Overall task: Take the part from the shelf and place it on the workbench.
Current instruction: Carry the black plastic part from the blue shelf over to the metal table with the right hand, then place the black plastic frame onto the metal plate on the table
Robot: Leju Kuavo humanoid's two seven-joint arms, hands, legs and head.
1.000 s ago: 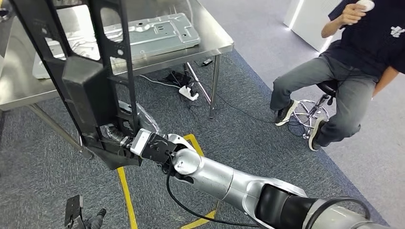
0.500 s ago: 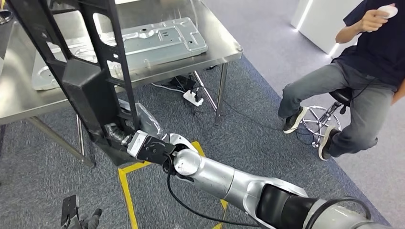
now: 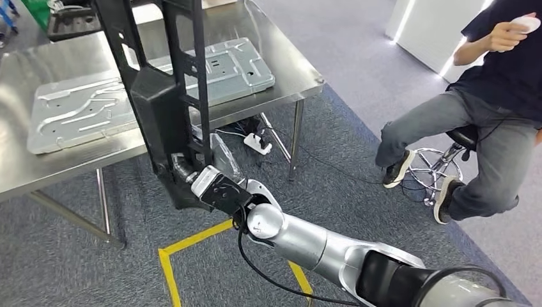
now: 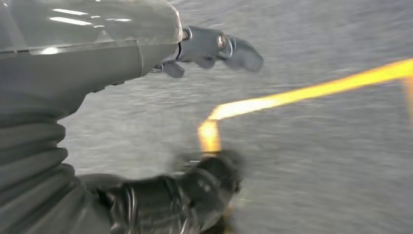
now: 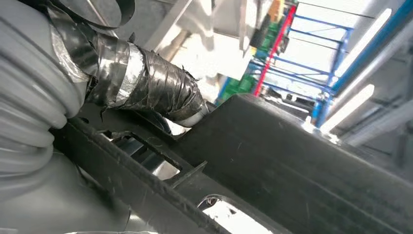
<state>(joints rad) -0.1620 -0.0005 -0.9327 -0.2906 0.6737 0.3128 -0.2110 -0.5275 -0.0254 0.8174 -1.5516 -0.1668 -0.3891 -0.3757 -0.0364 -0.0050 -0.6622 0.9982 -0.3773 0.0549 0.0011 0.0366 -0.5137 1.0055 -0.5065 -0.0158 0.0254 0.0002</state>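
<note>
— What have you got in your right hand (image 3: 203,183)?

— The part (image 3: 167,96), a tall black plastic frame with open windows and a boxy block partway up. My fingers are wrapped round its lower end, clamped tight; in my right wrist view a taped finger (image 5: 146,85) lies against the black frame (image 5: 292,165).

— Where does it stand?

— Held nearly upright, leaning a little, in front of the near edge of the steel desk (image 3: 300,61). Its lower end hangs above the grey carpet (image 3: 77,268), just beyond the yellow tape lines (image 3: 192,240). Its upper part crosses in front of the desk top and runs out of the picture's top edge.

— What lies on the desk?

— A flat stamped metal sheet (image 3: 83,112); a dark tray (image 3: 73,22) is beyond the far edge.

— And your left hand (image 4: 214,46)?

— It hangs over the carpet beside a yellow line (image 4: 302,92), holding nothing, fingers loosely apart, though the picture is blurred.

— Anyone near?

— A person (image 3: 492,109) sits on a stool (image 3: 441,160) to my right, well apart from the desk, one hand raised.
</note>
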